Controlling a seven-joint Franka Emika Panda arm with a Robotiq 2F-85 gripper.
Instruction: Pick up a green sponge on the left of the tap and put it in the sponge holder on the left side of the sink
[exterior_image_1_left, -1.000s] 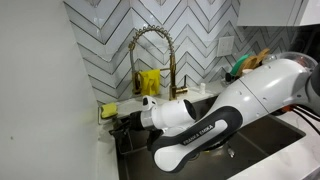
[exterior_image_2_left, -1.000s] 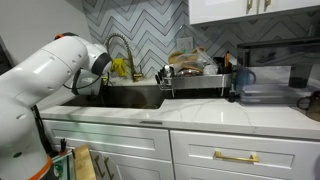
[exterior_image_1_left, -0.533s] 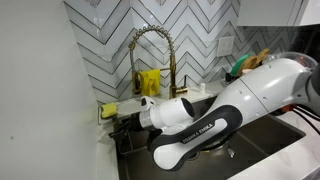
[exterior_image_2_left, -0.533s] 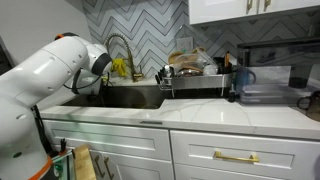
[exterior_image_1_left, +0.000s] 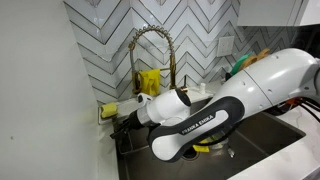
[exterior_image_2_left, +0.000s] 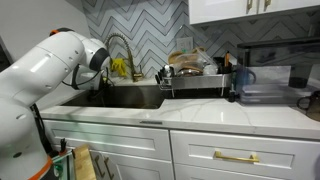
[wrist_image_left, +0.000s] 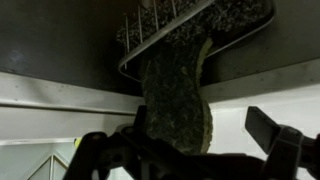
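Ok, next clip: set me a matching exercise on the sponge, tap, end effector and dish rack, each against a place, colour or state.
1 sponge
2 tap
3 end effector
4 dish rack

a brass-gold
b open
c on the counter
d hanging in the wire holder

Pairs: 1-d, 2-a, 3-b, 4-c.

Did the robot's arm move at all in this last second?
Yes. In an exterior view its wrist has turned slightly.

Inside sponge holder (wrist_image_left: 150, 38), green sponge (wrist_image_left: 178, 100).
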